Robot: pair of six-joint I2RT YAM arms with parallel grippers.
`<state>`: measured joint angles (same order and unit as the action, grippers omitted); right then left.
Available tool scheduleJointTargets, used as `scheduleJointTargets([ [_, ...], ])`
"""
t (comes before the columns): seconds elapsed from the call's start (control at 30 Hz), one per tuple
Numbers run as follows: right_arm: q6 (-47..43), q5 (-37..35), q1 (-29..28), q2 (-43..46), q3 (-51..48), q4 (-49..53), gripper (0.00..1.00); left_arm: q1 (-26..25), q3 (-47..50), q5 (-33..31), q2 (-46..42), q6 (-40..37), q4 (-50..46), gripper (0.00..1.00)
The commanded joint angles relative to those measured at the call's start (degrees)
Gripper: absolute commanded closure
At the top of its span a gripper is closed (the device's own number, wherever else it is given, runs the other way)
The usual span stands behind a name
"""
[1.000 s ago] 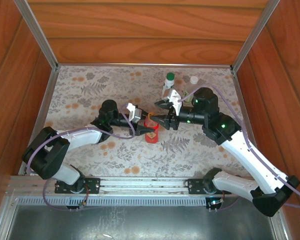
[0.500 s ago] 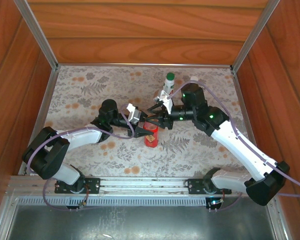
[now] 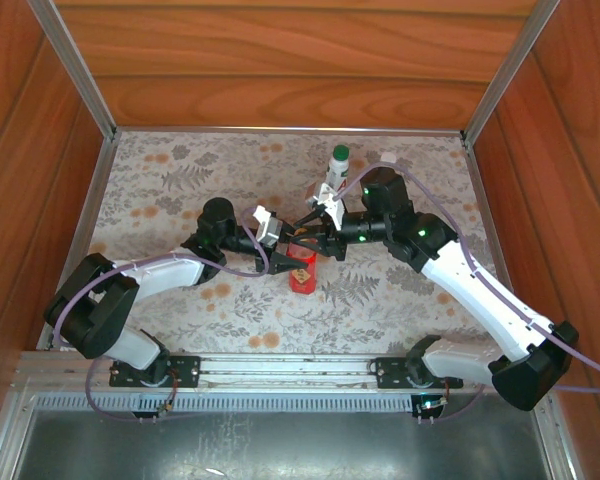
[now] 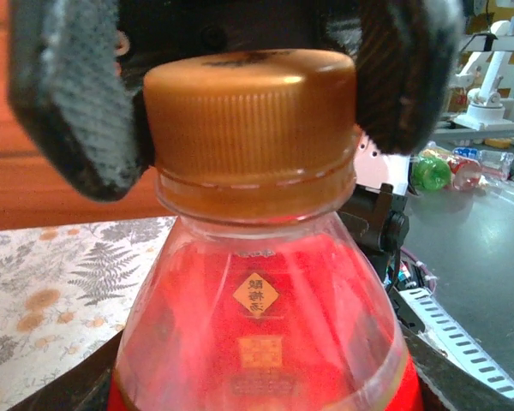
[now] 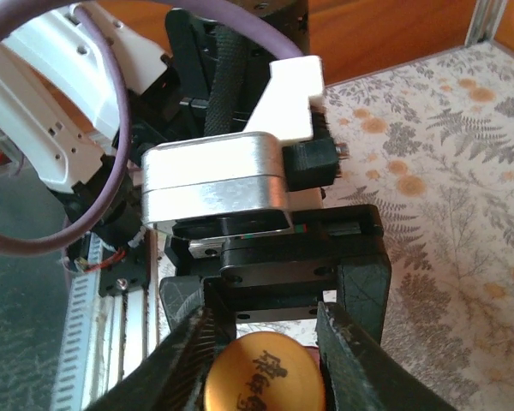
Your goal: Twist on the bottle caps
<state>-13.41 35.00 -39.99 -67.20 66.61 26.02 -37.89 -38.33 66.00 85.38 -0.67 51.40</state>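
Observation:
The red bottle (image 3: 302, 272) is held upright in the air above mid-table, and my left gripper (image 3: 290, 256) is shut on its body from the left. In the left wrist view the red bottle (image 4: 261, 317) looms close, with the orange-red cap (image 4: 250, 111) sitting on its neck. My right gripper (image 3: 304, 240) comes in from the right, and its two dark fingers (image 4: 68, 94) press against both sides of that cap. The right wrist view looks down on the cap (image 5: 261, 381) from above, squeezed inside the right gripper (image 5: 265, 364).
A white bottle (image 3: 336, 175) with a green cap (image 3: 340, 153) on it stands at the back, just behind the right wrist. The left arm's wrist block (image 5: 214, 184) sits directly beyond the right fingers. Wooden walls enclose the flowered tabletop (image 3: 180, 180).
The right arm moved down slightly at the red bottle's top, and its jaws narrowed onto the orange-red cap. The left gripper stayed still on the bottle.

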Motion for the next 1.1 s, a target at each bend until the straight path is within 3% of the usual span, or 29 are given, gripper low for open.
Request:
scheduleJointTargets([
  [0.0, 0.0, 0.5, 0.3, -0.2, 1.2, 0.2, 0.75, -0.2, -1.6, 0.9, -0.1, 0.0, 1.6, 0.44],
  [0.13, 1.0, -2.3, 0.3, 0.1, 0.9, -1.3, 0.83, -0.2, -1.4, -1.9, -0.3, -0.9, 1.5, 0.44],
  [0.2, 3.0, -7.6, 0.2, -0.1, 0.4, -3.5, 0.86, -0.2, -1.3, -6.4, -0.5, -2.4, 1.5, 0.44],
  [0.37, 11.4, -36.7, 0.2, -2.1, -3.4, -13.5, 0.94, -0.5, -1.9, -23.6, -0.4, -4.8, 1.5, 0.44],
  [0.5, 16.1, -53.4, -0.3, -6.0, -3.2, -14.1, 0.99, -2.7, -3.4, -40.2, 1.1, -6.1, 1.6, 0.45],
  [0.63, 23.4, -66.1, -0.4, -10.7, -1.6, -10.6, 1.00, -6.2, -4.9, -50.1, 3.3, -9.6, 1.6, 0.45],
  [0.83, 25.1, -63.9, -0.1, -13.3, 0.6, -8.2, 0.97, -7.6, -6.3, -50.7, 5.9, -9.7, 1.7, 0.45],
  [0.97, 17.7, -50.7, 0.2, -7.9, -3.8, -15.8, 0.80, -6.5, -4.2, -48.5, 4.9, -10.0, 1.6, 0.45],
  [1.07, 13.2, -38.8, 0.8, -2.0, -7.2, -19.5, 0.65, -3.9, -2.2, -40.2, 3.5, -8.5, 1.6, 0.44],
])
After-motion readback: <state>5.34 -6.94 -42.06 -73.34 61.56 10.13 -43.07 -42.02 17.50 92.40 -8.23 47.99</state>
